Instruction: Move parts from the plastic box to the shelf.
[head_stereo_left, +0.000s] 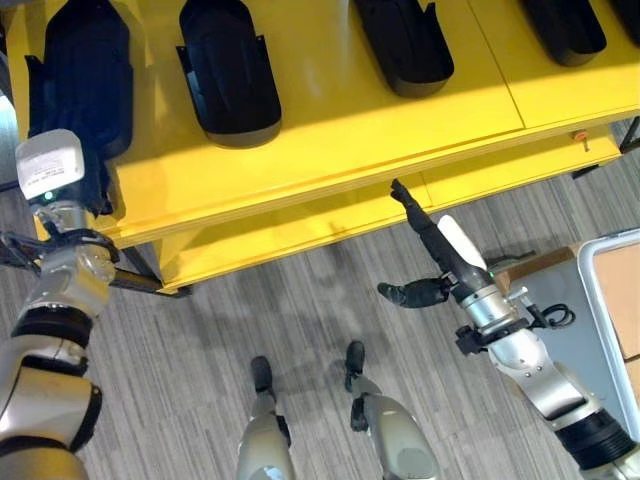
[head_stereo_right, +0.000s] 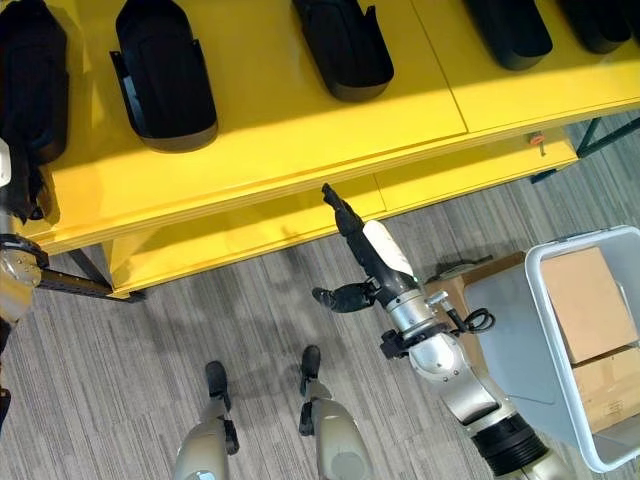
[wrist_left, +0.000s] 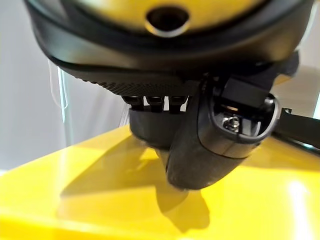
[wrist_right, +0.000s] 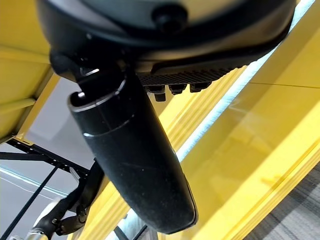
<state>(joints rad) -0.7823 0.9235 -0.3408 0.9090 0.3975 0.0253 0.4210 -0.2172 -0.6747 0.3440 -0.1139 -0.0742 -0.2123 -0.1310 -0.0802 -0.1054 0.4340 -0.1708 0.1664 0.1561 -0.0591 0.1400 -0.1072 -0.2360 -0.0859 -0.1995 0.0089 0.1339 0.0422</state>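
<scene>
Black moulded parts (head_stereo_left: 230, 70) laid in a row on the yellow shelf (head_stereo_left: 350, 140), one at the shelf's left end (head_stereo_left: 80, 70) under the left robot hand (head_stereo_left: 85, 185), whose fingers are hidden against it, so grip cannot be told. Right robot hand (head_stereo_left: 430, 255) empty below the shelf edge, fingers straight and thumb spread, with the grey plastic box (head_stereo_right: 545, 270) at right holding cardboard cartons (head_stereo_right: 585, 300). Judged stiff, light and smooth-skinned; best taken across the narrow waist or by a side rim.
</scene>
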